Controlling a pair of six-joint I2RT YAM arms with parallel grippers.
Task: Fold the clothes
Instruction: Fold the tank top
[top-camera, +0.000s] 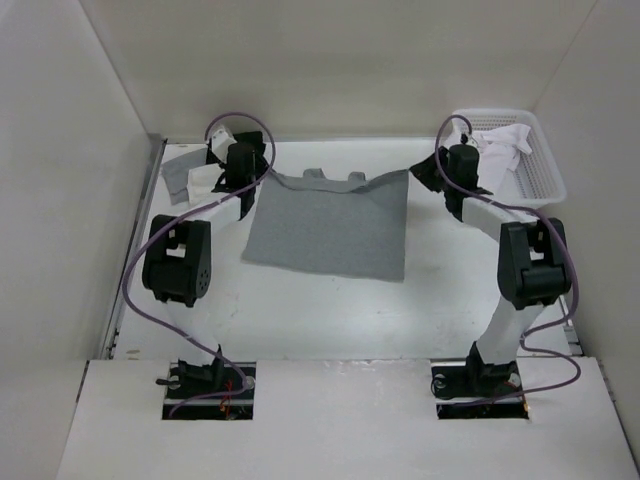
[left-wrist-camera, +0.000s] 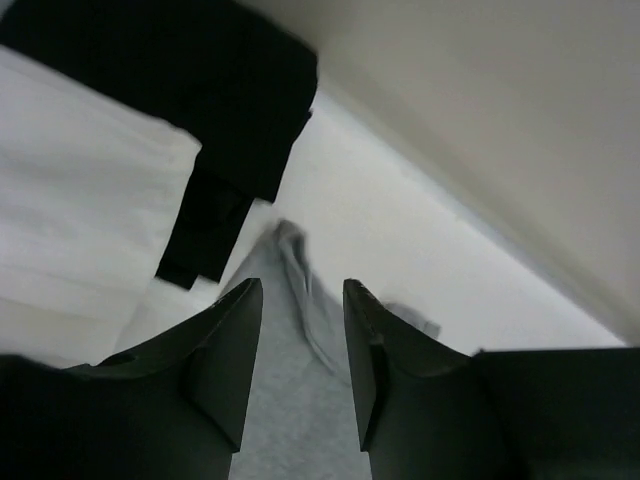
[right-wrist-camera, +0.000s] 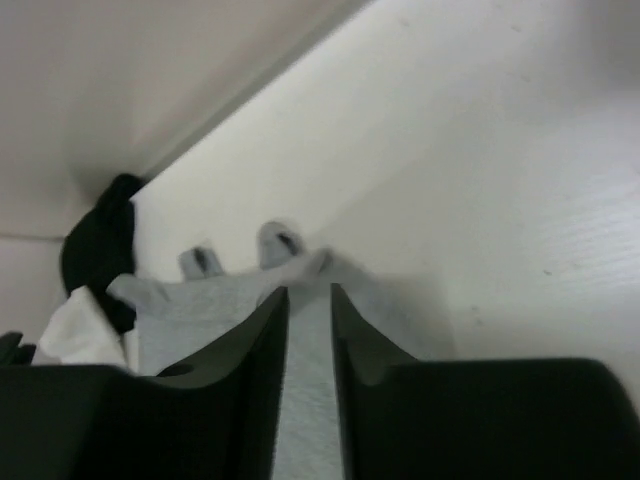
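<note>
1. The grey sleeveless top lies flat on the white counter, about midway between the two arms. Its straps are bunched along the far edge, and its near edge runs straight.
2. The left tool is at the top's far-left corner. Its jaws stand clearly apart and released, and the grey jersey lies in the gap and under them. No fabric is pinched.
3. The right tool is at the far-right corner. Its jaws are parted by only a narrow gap, so it is not clenched. Grey fabric shows through the gap, but whether the pads touch it cannot be told.
4. In the right wrist view, two strap loops of the top rise just past the fingertips.
5. A black cloth and a white cloth lie just beyond the left tool, near the counter's far-left corner. A small grey cloth piece lies beside them.
6. A white mesh basket sits at the far-right corner with a white garment heaped in it, apart from the top.
</note>
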